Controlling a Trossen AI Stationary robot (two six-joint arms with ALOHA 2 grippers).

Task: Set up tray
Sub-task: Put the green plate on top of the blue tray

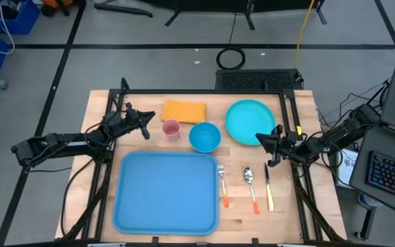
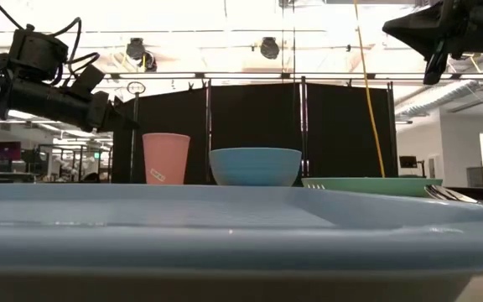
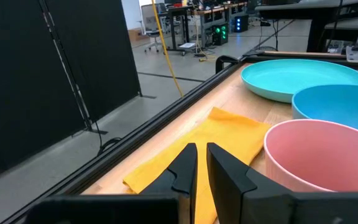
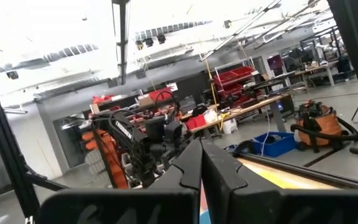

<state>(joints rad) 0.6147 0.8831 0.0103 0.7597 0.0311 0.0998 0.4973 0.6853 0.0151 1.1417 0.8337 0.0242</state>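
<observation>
Light-blue and empty, the tray [image 1: 166, 191] lies flat at the near middle of my wooden table [image 1: 101, 110], with the blue bowl [image 1: 204, 136] and pink cup [image 1: 171, 128] just behind its far edge and a fork [image 1: 222, 184], spoon [image 1: 251, 186] and knife [image 1: 268, 186] lined up beside its right rim. I see my left gripper [image 1: 145, 125] raised beside the cup, near the yellow cloth [image 1: 184, 110], fingers nearly pressed together on nothing. My right gripper [image 1: 269, 146] hangs above the teal plate's [image 1: 249, 120] near edge, fingers pressed together and empty.
</observation>
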